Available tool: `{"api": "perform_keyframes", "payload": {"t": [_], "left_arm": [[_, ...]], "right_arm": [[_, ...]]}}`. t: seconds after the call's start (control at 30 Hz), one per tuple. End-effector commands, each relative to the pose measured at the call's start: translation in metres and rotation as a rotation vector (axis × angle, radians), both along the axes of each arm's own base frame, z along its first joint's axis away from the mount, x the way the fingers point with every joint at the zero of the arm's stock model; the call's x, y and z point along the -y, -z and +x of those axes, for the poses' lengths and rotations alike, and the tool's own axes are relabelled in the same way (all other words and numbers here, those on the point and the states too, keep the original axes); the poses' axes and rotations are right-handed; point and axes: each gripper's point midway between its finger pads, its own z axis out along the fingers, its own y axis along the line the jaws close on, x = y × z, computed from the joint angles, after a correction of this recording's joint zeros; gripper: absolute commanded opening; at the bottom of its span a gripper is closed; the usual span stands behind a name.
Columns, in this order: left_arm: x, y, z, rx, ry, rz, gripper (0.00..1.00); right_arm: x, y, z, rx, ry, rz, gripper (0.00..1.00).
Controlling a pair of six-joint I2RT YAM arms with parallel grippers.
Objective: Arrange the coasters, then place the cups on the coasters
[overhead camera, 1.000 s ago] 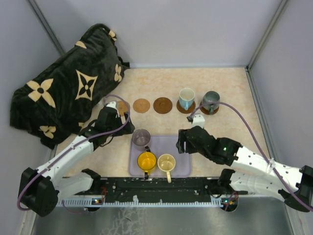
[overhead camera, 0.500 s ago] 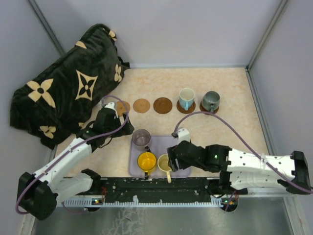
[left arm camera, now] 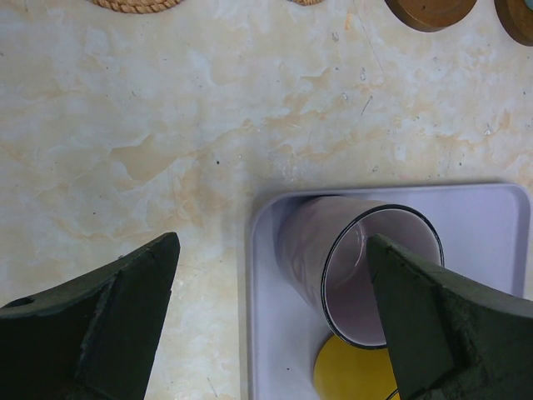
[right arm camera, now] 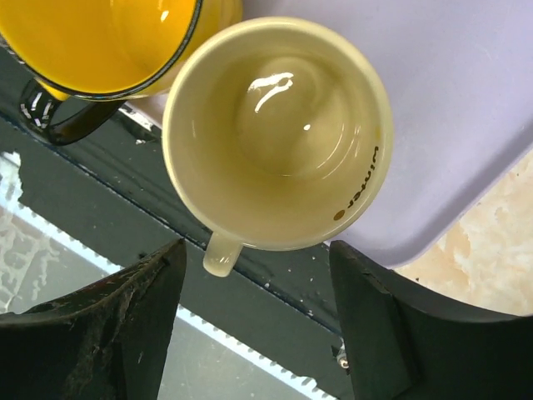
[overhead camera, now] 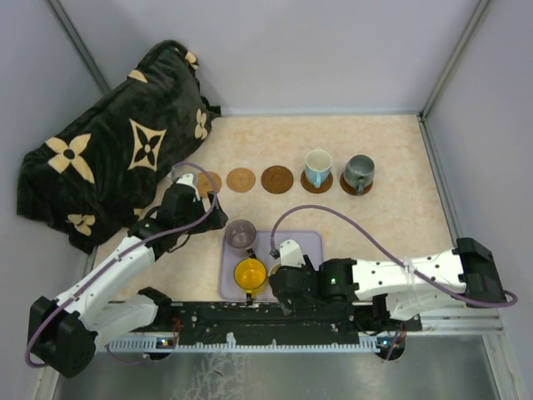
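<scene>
desk [overhead camera: 391,150]: beige marbled top, carries everything.
blanket [overhead camera: 108,150]: black plush with a flower print, heaped at the far left, off the work zone.
tray [overhead camera: 310,242]: lavender, at the near edge, the staging spot for three unplaced cups.
right gripper [right arm camera: 254,250]: half spread, holding nothing, straight above the cream cup [right arm camera: 279,133]. Fingers flank the handle side, likely lining up a pick.
left gripper [left arm camera: 273,250]: spread wide and empty, just left of the purple cup [left arm camera: 366,275] at the tray's far-left corner.
yellow cup [overhead camera: 250,272]: on the tray, just beside the cream cup.
white cup [overhead camera: 317,167], grey-green cup [overhead camera: 360,171]: each already on a coaster.
coasters [overhead camera: 241,179]: five in a far row. The three on the left are bare, waiting for the tray cups.
</scene>
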Motion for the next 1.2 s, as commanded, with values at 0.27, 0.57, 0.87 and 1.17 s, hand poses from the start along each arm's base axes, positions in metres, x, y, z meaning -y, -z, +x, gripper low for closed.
{"api": "perform_keyframes", "payload": {"t": [0.27,0.57,0.87,1.17], "left_arm": [[0.003,-0.008,0.001,0.022,0.005,-0.021,0.99],[0.004,-0.004,-0.001,0.016,0.01,-0.023,0.99],[0.004,0.001,-0.003,0.005,0.013,-0.026,0.99],[0.004,0.001,-0.004,0.009,0.012,-0.032,0.99]], "right_arm": [[0.008,0.012,0.008,0.031,0.112,-0.101,0.58],[-0.001,0.008,0.013,0.055,0.141,-0.082,0.4],[-0.008,0.013,0.015,0.065,0.151,-0.121,0.22],[0.005,0.013,0.023,0.1,0.231,-0.177,0.0]]}}
